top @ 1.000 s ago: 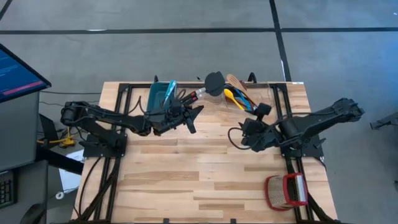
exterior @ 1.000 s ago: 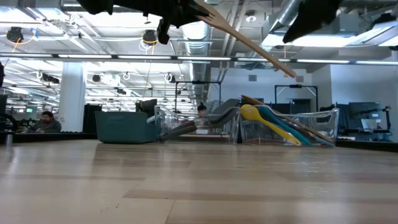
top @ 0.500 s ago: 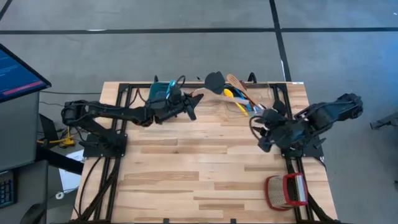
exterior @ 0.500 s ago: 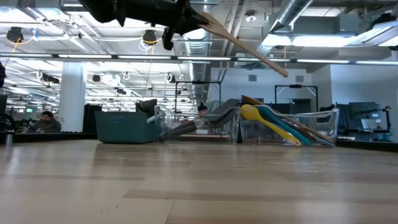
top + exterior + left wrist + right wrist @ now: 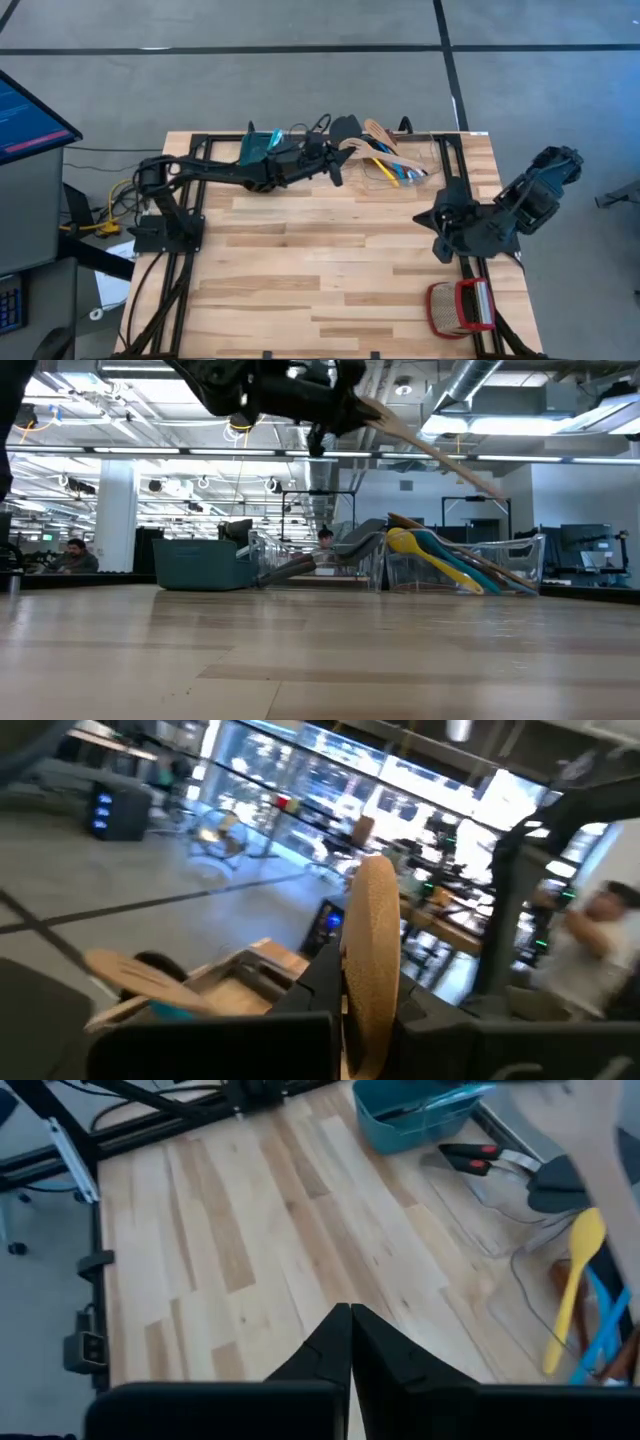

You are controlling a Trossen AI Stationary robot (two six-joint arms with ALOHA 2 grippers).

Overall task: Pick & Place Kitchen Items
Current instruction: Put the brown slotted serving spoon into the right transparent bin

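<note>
We see the left gripper [image 5: 335,165] reaching across the far part of the wooden counter [image 5: 300,270], raised well above it, its jaws clamped on a wooden spoon [image 5: 430,442]. In the low view the spoon slants down from the gripper toward the right, its end hanging above the clear tray [image 5: 500,575] that holds the other utensils. In the left wrist view the spoon's wooden bowl [image 5: 372,955] stands edge-on just ahead of the dark fingers. The rest of the kitchen items lie at the far edge of the counter: a black spatula [image 5: 344,128], a yellow silicone spoon [image 5: 575,1285] and blue-handled pieces [image 5: 400,172] piled together, the yellow spoon resting beside the blue ones. A teal bin [image 5: 258,148] sits at the far edge to the left of that pile, with a blue-tipped handle sticking out of it. The right gripper [image 5: 440,225] hangs over the right side of the counter, well apart from the pile, with its jaws brought together on nothing; in its wrist view the two dark fingers [image 5: 335,1350] meet in a point above bare wood. A red-and-tan woven basket [image 5: 460,305] stands at the near right corner.
</note>
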